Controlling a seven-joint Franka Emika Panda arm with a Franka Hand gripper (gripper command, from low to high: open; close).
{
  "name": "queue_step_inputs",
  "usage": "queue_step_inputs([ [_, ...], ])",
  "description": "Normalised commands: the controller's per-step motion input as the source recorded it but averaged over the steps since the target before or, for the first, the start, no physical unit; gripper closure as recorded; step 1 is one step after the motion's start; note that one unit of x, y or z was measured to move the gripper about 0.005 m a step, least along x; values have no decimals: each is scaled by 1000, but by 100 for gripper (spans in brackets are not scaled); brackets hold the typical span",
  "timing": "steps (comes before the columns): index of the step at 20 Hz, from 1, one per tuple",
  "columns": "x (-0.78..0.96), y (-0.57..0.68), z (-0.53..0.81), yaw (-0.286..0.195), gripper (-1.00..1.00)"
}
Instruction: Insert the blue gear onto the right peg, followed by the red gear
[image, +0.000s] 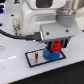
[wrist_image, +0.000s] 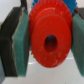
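Observation:
My gripper (image: 56, 45) is shut on the red gear (image: 56, 47) and holds it just above the blue gear (image: 51, 54). The blue gear lies flat on the end of the silver-grey base plate (image: 34, 58) toward the exterior view's right. The right peg is hidden under the gears. In the wrist view the red gear (wrist_image: 46, 25) fills the middle, its centre hole facing the camera, clamped between teal finger pads (wrist_image: 21, 42). A strip of blue (wrist_image: 64, 3) shows beyond the red gear's rim.
The other end of the base plate, toward the exterior view's left, is bare and silver-grey with a small dark pin (image: 36, 56). A black cable (image: 15, 36) runs across the white table to the arm. A white fixture (image: 17, 25) stands behind.

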Motion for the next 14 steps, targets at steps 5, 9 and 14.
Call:
queue_step_inputs([
  [5,148,-201,-191,0,100],
  [9,32,-120,199,0,100],
  [14,16,-154,137,0,100],
])
